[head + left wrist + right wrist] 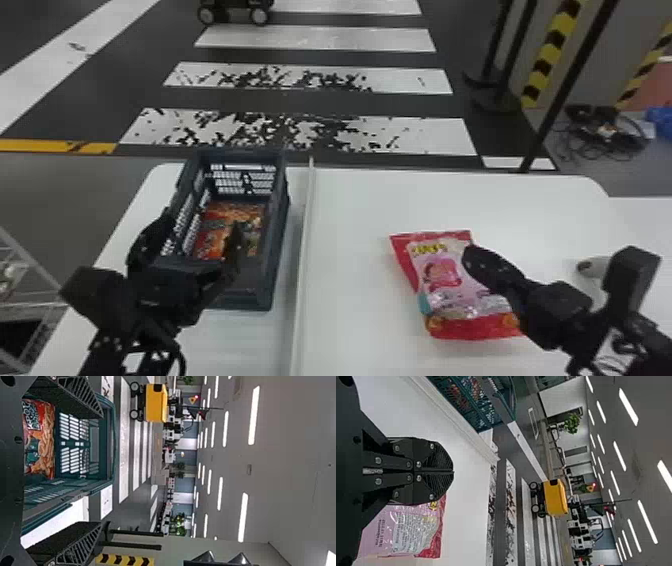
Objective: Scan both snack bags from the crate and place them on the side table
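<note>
My left gripper (pixel 196 239) is over the dark crate (pixel 281 220), fingers spread wide. An orange-red snack bag (pixel 214 231) lies on the crate floor. In the left wrist view the open gripper (pixel 102 471) has nothing between its fingers, with the snack bag (pixel 41 451) inside the teal-looking crate (pixel 110 443). A red and pink snack bag (pixel 442 285) lies flat on the white table to the right. Beside its upper right edge in the head view is my right gripper (pixel 469 252). From the right wrist, this gripper (pixel 453 472) is shut, with the pink bag (pixel 415 530) near it.
A raised white ridge (pixel 303 250) runs between the crate and the pink bag on the white tabletop (pixel 360 210). A rounded grey item (pixel 590 267) lies by the right arm. A wire shelf (pixel 30 302) stands at the far left.
</note>
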Action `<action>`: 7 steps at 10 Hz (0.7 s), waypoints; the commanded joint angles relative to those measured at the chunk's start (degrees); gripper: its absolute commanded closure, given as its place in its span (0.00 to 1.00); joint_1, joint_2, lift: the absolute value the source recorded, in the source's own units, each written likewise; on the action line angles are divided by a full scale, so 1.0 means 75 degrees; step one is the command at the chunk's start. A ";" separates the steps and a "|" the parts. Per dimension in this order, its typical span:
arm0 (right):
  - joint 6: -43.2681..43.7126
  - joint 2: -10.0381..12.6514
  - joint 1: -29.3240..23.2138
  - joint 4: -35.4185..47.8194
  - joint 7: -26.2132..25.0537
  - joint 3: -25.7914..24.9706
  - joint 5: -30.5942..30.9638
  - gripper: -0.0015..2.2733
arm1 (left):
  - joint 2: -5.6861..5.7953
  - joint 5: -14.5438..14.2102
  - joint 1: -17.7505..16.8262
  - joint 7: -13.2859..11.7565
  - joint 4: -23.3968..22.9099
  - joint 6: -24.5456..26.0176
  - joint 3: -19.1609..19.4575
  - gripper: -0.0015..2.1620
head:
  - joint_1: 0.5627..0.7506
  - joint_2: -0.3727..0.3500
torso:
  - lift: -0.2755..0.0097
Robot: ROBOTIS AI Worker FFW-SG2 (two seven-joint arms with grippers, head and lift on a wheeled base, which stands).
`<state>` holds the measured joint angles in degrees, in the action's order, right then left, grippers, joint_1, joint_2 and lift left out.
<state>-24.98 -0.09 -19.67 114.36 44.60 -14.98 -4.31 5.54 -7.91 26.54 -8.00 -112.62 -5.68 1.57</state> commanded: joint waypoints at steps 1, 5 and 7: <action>0.0030 0.0019 0.0572 -0.0694 0.0217 0.0053 0.0141 0.98 | 0.0000 0.0000 -0.0012 0.0000 -0.0008 0.0003 0.0002 0.01 | 0.70 0.54 | 0.62; -0.0134 0.0019 0.1627 -0.2042 0.0639 0.0310 0.0997 0.98 | 0.0012 -0.0023 -0.0012 0.0000 -0.0019 0.0073 0.0002 0.01 | 0.70 0.56 | 0.62; -0.0274 0.0019 0.1779 -0.2405 0.0838 0.0416 0.1149 0.98 | 0.0024 -0.0023 -0.0012 0.0000 -0.0043 0.0167 -0.0010 0.01 | 0.70 0.58 | 0.62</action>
<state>-26.73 -0.09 -6.63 97.02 50.89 -12.03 3.99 5.71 -8.09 26.45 -7.99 -112.92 -4.63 1.52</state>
